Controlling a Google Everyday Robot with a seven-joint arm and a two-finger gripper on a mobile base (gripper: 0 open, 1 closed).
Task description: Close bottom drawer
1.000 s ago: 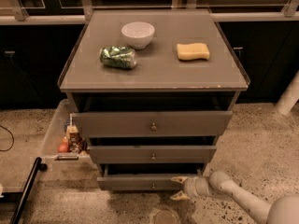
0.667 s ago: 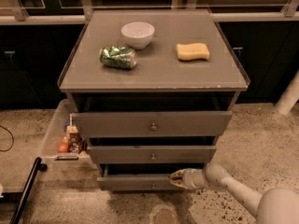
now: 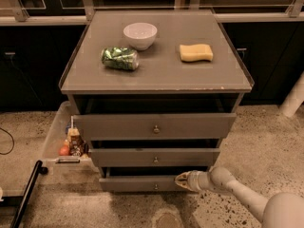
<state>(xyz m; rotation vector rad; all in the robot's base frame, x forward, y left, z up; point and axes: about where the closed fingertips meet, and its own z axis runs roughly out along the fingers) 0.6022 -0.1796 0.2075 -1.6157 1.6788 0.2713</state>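
The bottom drawer point(image 3: 135, 183) is the narrowest grey front at the foot of the cabinet, with a small round knob point(image 3: 155, 186). It stands pulled out a little, with a dark gap above it. My gripper point(image 3: 179, 180) comes in from the lower right on a white arm. Its tip rests against the right part of the drawer's front, just right of the knob. It holds nothing that I can see.
The middle drawer point(image 3: 154, 157) and the top drawer point(image 3: 154, 126) also stand part open. On the cabinet top point(image 3: 161, 77) lie a white bowl point(image 3: 140, 34), a green crumpled can point(image 3: 119, 58) and a yellow sponge point(image 3: 195, 52). A clear bin point(image 3: 59, 137) with snacks stands at the left.
My gripper has moved left, from beside the drawer's right end onto its front near the knob. The drawer's gap looks slightly narrower.
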